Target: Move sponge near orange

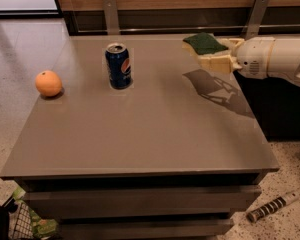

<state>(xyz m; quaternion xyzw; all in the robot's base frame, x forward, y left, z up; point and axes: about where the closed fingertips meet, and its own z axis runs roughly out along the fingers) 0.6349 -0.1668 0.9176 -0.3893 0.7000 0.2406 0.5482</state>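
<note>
Tabletop (140, 134): grey, carries the upright blue soda can (118, 65).
Gripper (211, 55): well right of the can, above the tabletop, clamped on the sponge.
Sponge (206, 42): green side up, held off the tabletop, right of the can.
Orange (48, 83): on the tabletop, left of the can, well apart from the sponge.
</note>
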